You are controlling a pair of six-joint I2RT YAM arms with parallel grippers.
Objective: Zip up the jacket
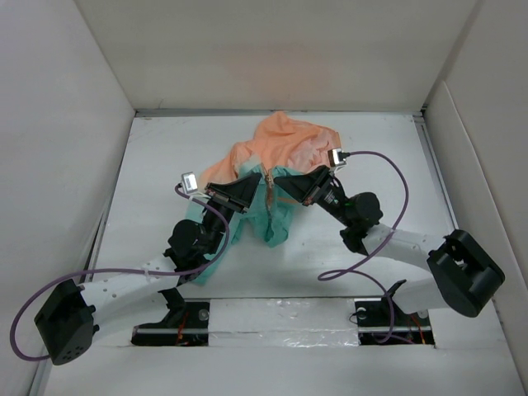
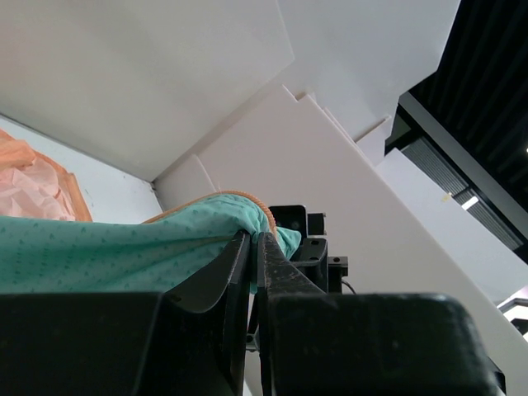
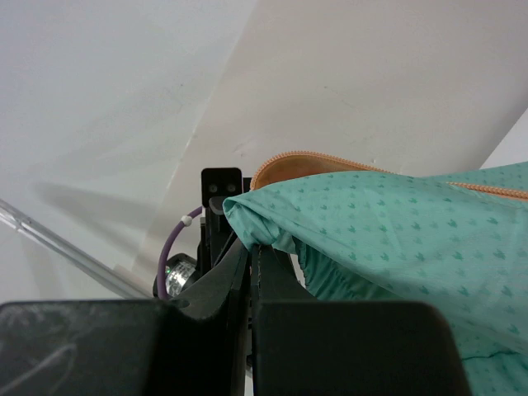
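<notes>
Zipper [image 1: 269,188] of the jacket [image 1: 285,144], partly lifted off the table [image 1: 148,247] hood-end farthest, ran near-to-far between left gripper [image 1: 246,195] and right gripper [image 1: 287,185], each pinched shut on teal fabric close beside it, neither arm nearer.

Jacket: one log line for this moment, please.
left gripper: shut on jacket teal fabric | right gripper: shut on teal fabric | zipper: between grippers
</notes>
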